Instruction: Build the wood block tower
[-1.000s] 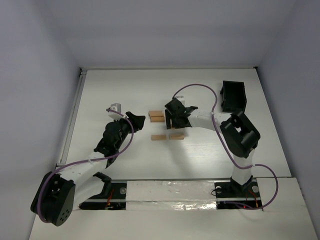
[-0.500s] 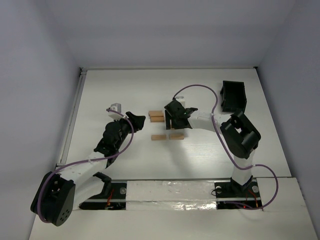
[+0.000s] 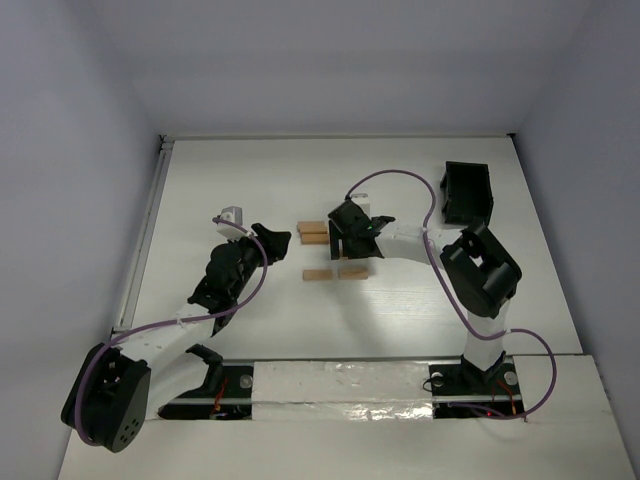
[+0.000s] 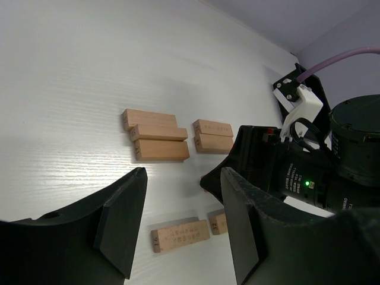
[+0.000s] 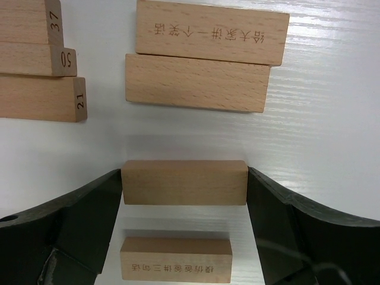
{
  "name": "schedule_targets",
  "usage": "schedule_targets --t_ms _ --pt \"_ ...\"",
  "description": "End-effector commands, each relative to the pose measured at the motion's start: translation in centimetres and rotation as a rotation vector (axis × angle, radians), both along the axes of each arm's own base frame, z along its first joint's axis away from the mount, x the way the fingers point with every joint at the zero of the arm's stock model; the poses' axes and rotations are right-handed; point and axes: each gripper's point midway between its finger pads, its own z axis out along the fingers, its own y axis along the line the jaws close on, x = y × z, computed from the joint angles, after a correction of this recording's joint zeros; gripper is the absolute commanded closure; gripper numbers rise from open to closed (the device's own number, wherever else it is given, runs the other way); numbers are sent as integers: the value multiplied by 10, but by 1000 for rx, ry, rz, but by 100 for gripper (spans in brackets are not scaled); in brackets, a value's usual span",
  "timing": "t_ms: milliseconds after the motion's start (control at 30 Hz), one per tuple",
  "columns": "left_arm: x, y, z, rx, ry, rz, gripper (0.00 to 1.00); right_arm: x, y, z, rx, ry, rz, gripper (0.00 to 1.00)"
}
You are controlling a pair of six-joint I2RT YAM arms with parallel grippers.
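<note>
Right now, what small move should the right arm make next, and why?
Probably open the right tool wider around the wooden block between its fingers. The fingers stand at the block's two ends, but I cannot tell whether they press it.

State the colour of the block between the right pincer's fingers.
Light tan wood block, plain top face; clearest in the right wrist view.
</note>
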Motion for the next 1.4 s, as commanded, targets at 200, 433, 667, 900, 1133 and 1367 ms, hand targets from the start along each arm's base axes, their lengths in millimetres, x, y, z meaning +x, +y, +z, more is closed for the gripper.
schedule_targets --t_ms 200,433,667,900,1133,1367 --pt "8 -4 40 -51 -102 -5 50 -11 7 13 31 -3 5 10" --pt "8 -4 41 -51 -103 -5 50 -5 11 31 51 -34 6 5" --pt "8 -3 41 -46 -104 0 50 1 8 50 52 -77 -16 0" --pt "7 3 45 -46 -115 28 50 11 18 91 120 -155 -5 5" --pt "4 13 49 -57 -131 74 73 15 68 91 169 -136 93 80" --pt "4 15 51 -64 -133 85 92 28 81 77 158 -114 70 3"
